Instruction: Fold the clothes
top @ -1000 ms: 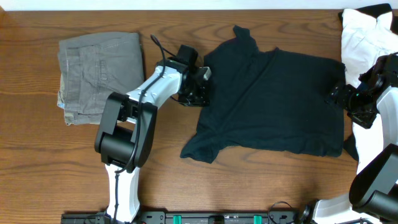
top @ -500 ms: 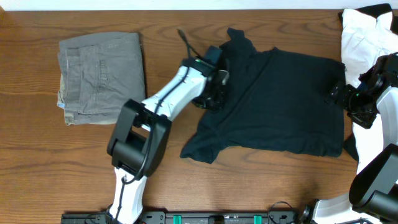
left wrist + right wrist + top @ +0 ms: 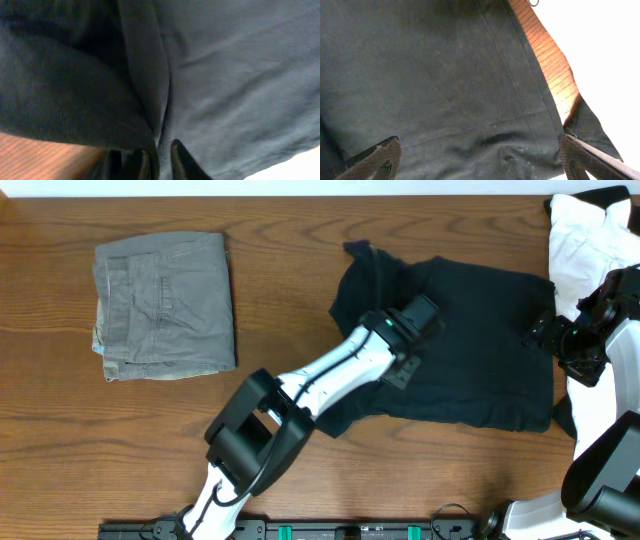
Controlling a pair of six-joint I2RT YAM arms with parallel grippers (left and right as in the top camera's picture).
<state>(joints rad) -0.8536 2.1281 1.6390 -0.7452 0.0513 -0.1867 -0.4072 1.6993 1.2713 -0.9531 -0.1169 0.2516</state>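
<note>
The clothes, a black T-shirt (image 3: 470, 340), lie spread at the table's right centre, with the left side folded over toward the middle. My left gripper (image 3: 402, 368) is low over the shirt's middle. In the left wrist view its fingertips (image 3: 159, 150) stand slightly apart, and a dark fold of the shirt (image 3: 100, 90) drapes against the left finger (image 3: 142, 162). My right gripper (image 3: 545, 332) hovers at the shirt's right edge. It is wide open (image 3: 477, 150) above the hemmed fabric (image 3: 445, 75), gripping nothing.
Folded grey-green trousers (image 3: 165, 300) lie at the back left. A white garment (image 3: 585, 240) is heaped at the back right corner, close to the right arm, and shows as white garment (image 3: 605, 60) beside the hem. Bare wooden table (image 3: 100, 440) runs along the front.
My left gripper has swept right from the shirt's left edge to its middle, dragging that side over the body. Its jaws have just parted a little. The right arm has stayed still.
</note>
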